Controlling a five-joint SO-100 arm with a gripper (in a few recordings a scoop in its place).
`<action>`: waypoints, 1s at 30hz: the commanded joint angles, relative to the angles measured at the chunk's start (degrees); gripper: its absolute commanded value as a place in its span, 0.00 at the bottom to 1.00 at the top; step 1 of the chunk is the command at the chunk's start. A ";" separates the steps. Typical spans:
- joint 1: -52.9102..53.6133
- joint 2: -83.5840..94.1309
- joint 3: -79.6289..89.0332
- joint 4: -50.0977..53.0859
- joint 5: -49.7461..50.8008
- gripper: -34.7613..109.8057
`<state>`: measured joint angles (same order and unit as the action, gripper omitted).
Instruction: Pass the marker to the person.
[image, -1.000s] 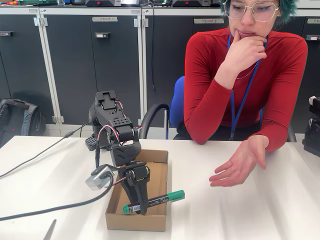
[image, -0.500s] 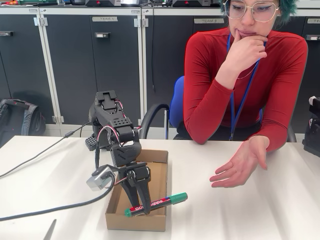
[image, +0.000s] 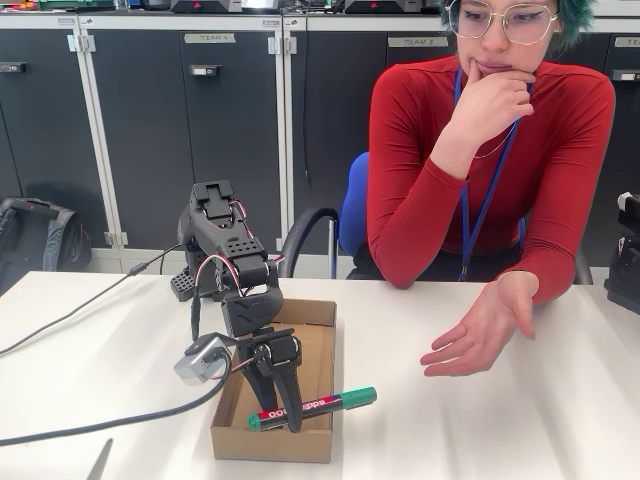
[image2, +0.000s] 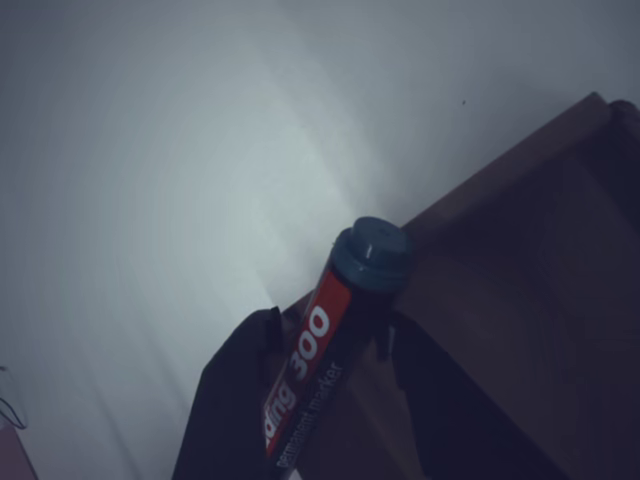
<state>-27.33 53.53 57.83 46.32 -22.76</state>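
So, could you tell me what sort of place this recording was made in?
Probably a lab or workshop: a row of dark storage cabinets with small labels runs behind the white table, the seated person wears a lanyard, and a backpack sits on the floor.

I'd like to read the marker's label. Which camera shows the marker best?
The wrist view: the marker is close up, its "300" label readable, lying between the dark pincer fingers. The fixed view shows the whole marker small, over the box edge, label unreadable.
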 joint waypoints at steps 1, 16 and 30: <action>-1.23 7.38 -0.09 -0.70 -1.41 0.38; -0.62 10.72 2.72 -0.18 -1.76 0.38; 0.18 11.07 3.78 -1.67 -2.11 0.23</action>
<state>-26.89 58.36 61.96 45.62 -23.82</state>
